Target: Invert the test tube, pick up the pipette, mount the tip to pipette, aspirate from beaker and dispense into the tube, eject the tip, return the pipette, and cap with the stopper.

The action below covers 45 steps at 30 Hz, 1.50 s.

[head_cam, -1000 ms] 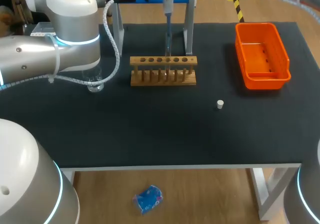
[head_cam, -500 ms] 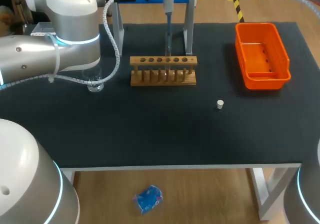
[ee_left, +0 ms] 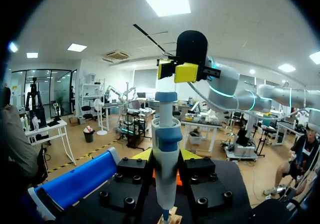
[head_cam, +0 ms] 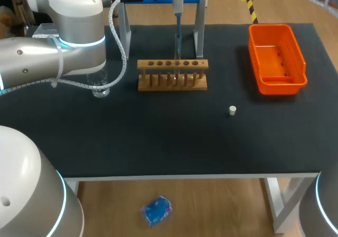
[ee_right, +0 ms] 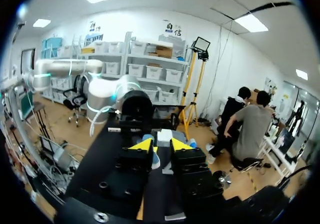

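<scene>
The finger blocks of our left gripper (ee_left: 165,156) are matt black with dull bolt heads, and their tips are flat yellow. Between them sits the white and blue plastic pipette (ee_left: 166,134), smooth with a soft sheen. Just beside the hand runs a glossy blue bar (ee_left: 75,181). Below the hand stands the pale wooden test tube rack (head_cam: 172,74) — bare, matt grain — on the matt black table top (head_cam: 158,142). Well off to the hand's right, the orange plastic bin (head_cam: 277,60) shines and the small white stopper (head_cam: 232,110) looks dull. The clear beaker (head_cam: 100,91) under our arm glints like glass, and the arm's silver shell (head_cam: 42,57) is satin-smooth.
</scene>
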Each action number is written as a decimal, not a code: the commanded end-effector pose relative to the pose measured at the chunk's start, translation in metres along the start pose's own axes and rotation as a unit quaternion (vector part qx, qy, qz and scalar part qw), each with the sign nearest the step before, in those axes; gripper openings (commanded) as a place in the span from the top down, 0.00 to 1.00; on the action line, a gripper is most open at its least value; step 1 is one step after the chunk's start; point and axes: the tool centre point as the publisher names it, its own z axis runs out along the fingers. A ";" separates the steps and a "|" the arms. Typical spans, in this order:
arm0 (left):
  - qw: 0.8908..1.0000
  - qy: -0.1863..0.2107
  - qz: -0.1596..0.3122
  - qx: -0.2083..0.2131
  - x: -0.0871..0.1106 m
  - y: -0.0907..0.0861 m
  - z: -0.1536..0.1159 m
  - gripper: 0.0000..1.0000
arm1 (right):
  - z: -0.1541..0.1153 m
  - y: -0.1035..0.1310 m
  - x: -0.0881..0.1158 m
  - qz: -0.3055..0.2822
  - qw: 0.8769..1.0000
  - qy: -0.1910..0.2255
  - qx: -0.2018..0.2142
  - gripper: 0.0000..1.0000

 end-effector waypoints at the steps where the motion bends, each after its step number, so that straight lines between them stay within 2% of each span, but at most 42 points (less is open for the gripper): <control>1: 1.000 0.000 0.000 0.001 0.000 0.000 0.000 1.00 | -0.009 -0.010 0.018 -0.027 0.998 -0.054 0.014 0.00; 6: 1.000 0.000 0.000 0.001 0.000 0.000 0.000 1.00 | -0.014 -0.036 0.033 -0.037 0.997 -0.060 0.015 0.00; 13: 1.000 0.000 0.000 0.001 0.000 0.000 0.000 1.00 | -0.016 -0.078 0.059 0.005 0.998 -0.068 -0.001 0.00; 19: 1.000 0.000 0.000 0.001 0.000 0.000 0.000 1.00 | -0.008 -0.106 0.074 0.045 0.996 -0.074 0.015 0.00; 25: 1.000 0.000 0.000 0.001 0.000 0.000 0.000 1.00 | 0.008 -0.135 0.087 -0.002 0.993 -0.091 0.071 0.00; 27: 1.000 0.000 0.000 0.001 0.000 0.000 0.000 1.00 | 0.014 -0.145 0.091 0.004 0.994 -0.090 0.068 0.00; 29: 1.000 0.000 0.000 0.001 0.000 0.000 0.000 1.00 | 0.020 -0.159 0.095 -0.015 0.991 -0.099 0.089 0.00; 31: 1.000 0.000 0.000 0.001 0.000 0.000 0.000 1.00 | 0.023 -0.169 0.098 0.003 0.992 -0.099 0.077 0.00; 34: 1.000 0.000 0.000 0.001 0.000 0.000 0.000 1.00 | 0.025 -0.181 0.099 -0.001 0.991 -0.112 0.079 0.00; 39: 1.000 0.000 0.000 0.001 0.000 0.000 0.000 1.00 | 0.021 -0.195 0.097 0.022 0.989 -0.134 0.052 0.00; 45: 1.000 0.000 0.000 0.001 0.000 0.000 0.000 1.00 | 0.021 -0.210 0.105 0.031 0.990 -0.126 0.047 0.00</control>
